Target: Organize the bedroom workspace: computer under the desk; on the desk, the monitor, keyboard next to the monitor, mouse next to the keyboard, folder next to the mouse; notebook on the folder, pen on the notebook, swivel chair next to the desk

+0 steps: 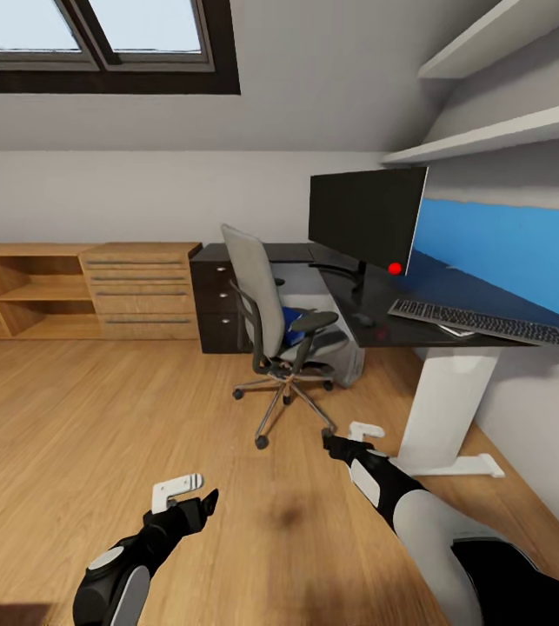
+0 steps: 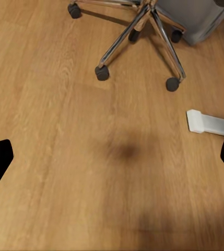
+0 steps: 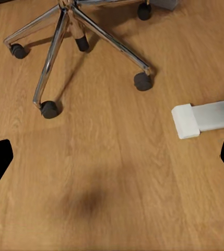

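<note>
Both tools, left (image 1: 185,492) and right (image 1: 349,435), spread apart, empty, above bare wooden floor (image 1: 96,417).

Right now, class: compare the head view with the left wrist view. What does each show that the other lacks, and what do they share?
Head view alone: the monitor, keyboard and mouse on the desk, the blue folder on the swivel chair, and both arms. Left wrist view alone: a close look at the floor with a dark shadow patch. Shared: the chair's chrome base, the desk's white foot, wooden flooring.
</note>
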You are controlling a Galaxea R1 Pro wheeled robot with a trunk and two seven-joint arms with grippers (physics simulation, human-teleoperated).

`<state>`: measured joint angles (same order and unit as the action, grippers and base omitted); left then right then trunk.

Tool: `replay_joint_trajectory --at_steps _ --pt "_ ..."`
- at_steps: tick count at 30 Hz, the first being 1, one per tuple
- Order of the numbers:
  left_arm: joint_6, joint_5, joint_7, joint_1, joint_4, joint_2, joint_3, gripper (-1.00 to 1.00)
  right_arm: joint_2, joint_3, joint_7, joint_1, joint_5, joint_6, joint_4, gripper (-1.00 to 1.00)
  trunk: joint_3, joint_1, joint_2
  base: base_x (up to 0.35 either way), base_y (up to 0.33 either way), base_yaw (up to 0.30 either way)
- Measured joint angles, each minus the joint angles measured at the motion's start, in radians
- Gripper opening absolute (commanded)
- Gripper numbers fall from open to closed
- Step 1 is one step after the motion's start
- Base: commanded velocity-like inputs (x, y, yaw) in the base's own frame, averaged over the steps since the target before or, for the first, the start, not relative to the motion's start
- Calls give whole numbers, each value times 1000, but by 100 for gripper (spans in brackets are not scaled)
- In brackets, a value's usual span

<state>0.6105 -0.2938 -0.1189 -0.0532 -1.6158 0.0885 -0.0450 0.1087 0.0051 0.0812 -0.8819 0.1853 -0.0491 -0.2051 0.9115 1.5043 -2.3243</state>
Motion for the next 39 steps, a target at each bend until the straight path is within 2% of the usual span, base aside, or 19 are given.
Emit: replay_joint_trajectory --at_steps 5,7,9,10,11,15,39 --pt "-3 1 0 0 0 -5 3 100 0 3 0 0 -40 0 -4 100 16 19 -35 0 0 0" --pt "-4 2 0 0 1 -18 35 100 9 11 2 -9 -69 -4 -54 100 16 19 -35 0 0 0" --pt "-4 1 -2 0 1 -23 49 100 11 11 3 -15 -80 -6 -75 100 16 19 -35 0 0 0" --pt "1 2 -1 0 0 -37 77 100 11 11 3 -21 -93 -6 -93 100 16 19 -35 0 0 0" --pt "4 1 2 0 -1 -64 108 100 10 9 4 -24 -101 -3 -88 100 16 19 -35 0 0 0" --pt "6 -4 6 0 -1 -93 131 100 10 10 4 -26 -106 0 -51 100 16 19 -35 0 0 0" --pt "6 -1 3 0 -1 -97 129 100 13 6 1 -26 -98 -4 -45 100 16 19 -35 9 0 0"
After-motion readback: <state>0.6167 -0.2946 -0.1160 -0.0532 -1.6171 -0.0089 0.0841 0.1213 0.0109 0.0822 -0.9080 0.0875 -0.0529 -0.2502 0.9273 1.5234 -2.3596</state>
